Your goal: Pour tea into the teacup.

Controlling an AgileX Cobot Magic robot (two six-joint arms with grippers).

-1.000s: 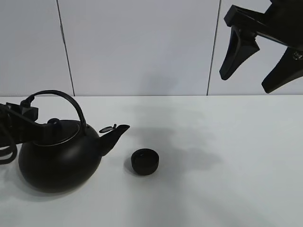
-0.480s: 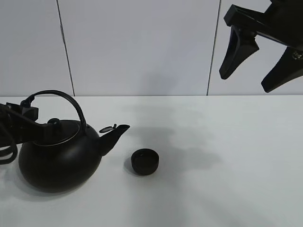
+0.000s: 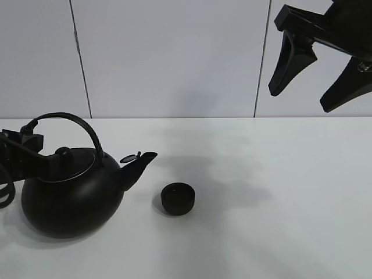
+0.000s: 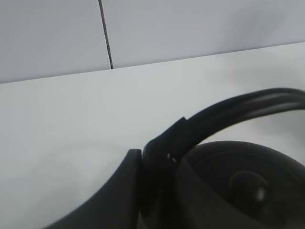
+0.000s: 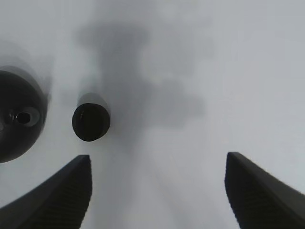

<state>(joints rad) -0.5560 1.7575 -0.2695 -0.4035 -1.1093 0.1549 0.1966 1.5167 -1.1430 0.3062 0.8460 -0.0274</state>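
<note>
A large round black kettle [image 3: 72, 195] with an arched handle stands on the white table at the left, its spout pointing right toward the teacup. The small black teacup [image 3: 178, 198] sits just right of the spout; it also shows in the right wrist view [image 5: 91, 122]. My left gripper [image 3: 26, 145] is shut on the kettle's handle [image 4: 228, 114] at its left end. My right gripper [image 3: 314, 78] hangs open and empty high above the table at the upper right. No tea is visible.
The white table [image 3: 261, 192] runs back to a pale panelled wall [image 3: 174, 58]. The kettle's lid knob [image 3: 63, 152] and spout flap [image 3: 131, 158] stand up from its top.
The kettle and my left gripper have shifted slightly left. The right gripper has barely moved. The teacup has not moved.
</note>
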